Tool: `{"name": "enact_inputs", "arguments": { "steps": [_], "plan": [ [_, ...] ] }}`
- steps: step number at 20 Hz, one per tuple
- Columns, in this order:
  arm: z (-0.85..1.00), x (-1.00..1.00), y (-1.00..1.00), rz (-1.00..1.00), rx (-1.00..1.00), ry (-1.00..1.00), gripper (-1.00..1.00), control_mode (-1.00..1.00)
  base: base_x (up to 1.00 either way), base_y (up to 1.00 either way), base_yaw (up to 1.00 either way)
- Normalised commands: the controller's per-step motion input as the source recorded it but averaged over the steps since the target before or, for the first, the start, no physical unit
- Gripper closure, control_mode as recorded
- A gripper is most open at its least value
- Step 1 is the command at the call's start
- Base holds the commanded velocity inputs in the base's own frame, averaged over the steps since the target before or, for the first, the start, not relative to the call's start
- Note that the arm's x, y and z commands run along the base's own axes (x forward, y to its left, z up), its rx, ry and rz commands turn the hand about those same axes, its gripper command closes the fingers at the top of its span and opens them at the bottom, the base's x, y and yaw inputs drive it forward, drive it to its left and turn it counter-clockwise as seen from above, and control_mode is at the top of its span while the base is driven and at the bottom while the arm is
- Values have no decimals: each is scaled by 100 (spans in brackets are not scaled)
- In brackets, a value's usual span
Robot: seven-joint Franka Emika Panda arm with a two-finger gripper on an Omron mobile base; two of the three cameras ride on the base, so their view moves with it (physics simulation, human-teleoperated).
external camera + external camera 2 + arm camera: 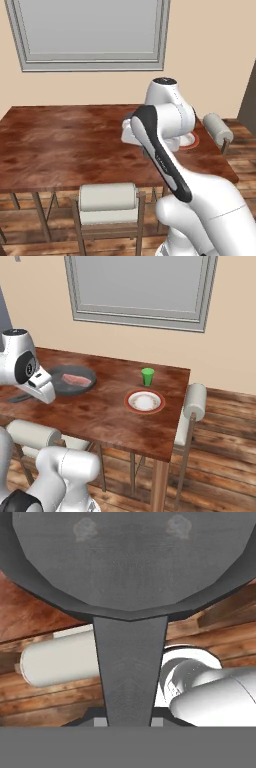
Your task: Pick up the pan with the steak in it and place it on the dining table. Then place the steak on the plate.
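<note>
pan [131, 567]: dark grey, matt, a fine grainy texture right across the base and handle
steak [76, 379]: pinkish-red, soft-looking, paler streaks through it
dining table [110, 411]: reddish-brown wood grain, glossy, catching light
plate [145, 402]: smooth, red-orange rim, speckled whitish centre
cup [147, 376]: plain green, smooth
chair backs [107, 196]: pale, smooth, rounded padding on brown wooden frames
floor [220, 456]: brown wooden planks

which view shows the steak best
The right base view: the steak lies in plain sight inside the pan held above the dining table. In the left base view the arm covers that spot. The hand view looks at the pan's handle and base, with no meat to make out.
</note>
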Motion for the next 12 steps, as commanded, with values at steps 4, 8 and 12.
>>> {"name": "enact_inputs", "arguments": {
  "steps": [4, 8, 12],
  "plan": [
    [-10, -3, 2, 0, -8, 1, 100, -100, 0, 0, 0],
    [-30, 4, 0, 0, -9, -1, 100, -100, 0, 0, 0],
    [-50, 3, 0, 0, -10, -11, 100, -100, 0, 0, 0]
  ]
}}
